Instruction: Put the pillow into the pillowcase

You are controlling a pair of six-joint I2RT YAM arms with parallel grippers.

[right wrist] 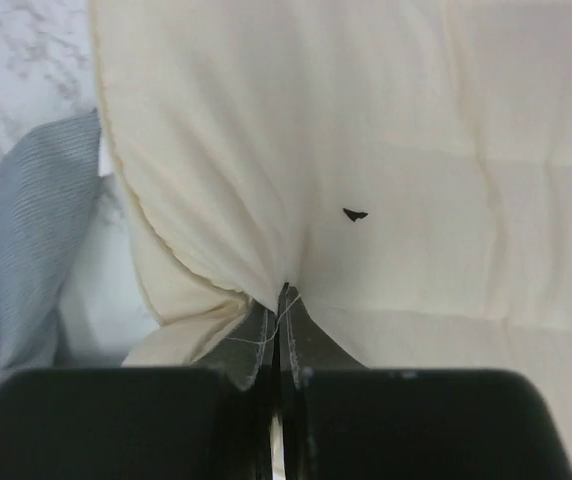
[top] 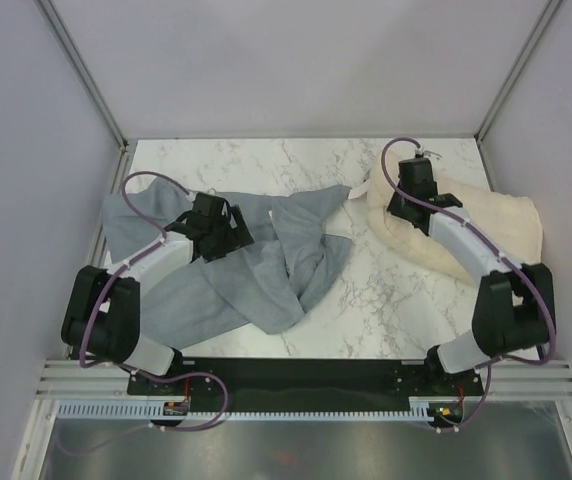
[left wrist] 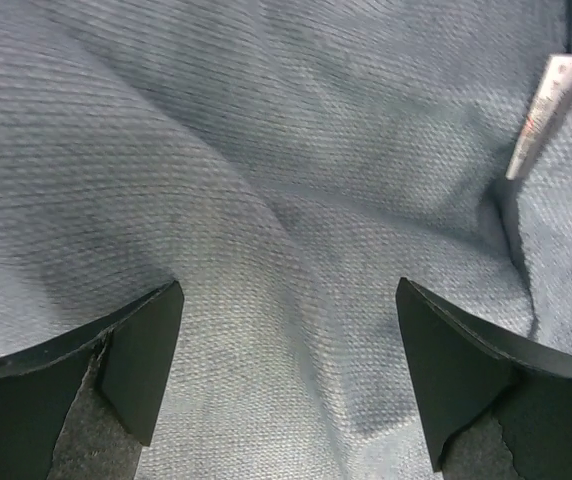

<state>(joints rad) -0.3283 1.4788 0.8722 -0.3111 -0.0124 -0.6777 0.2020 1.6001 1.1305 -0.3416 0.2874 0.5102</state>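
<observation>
The pillowcase lies crumpled on the left half of the table, its paler grey-blue side up. My left gripper hovers open right over it; in the left wrist view the grey-blue weave fills the frame between my spread fingers. The cream pillow lies at the right. My right gripper is shut on a pinch of the pillow's fabric near its left end; the right wrist view shows the cream cloth gathered into the closed jaws. A pillowcase corner shows at the left there.
A white care label is sewn into the pillowcase near my left gripper. The marble tabletop is walled by pale panels at left, back and right. The arm bases sit on a black rail at the near edge.
</observation>
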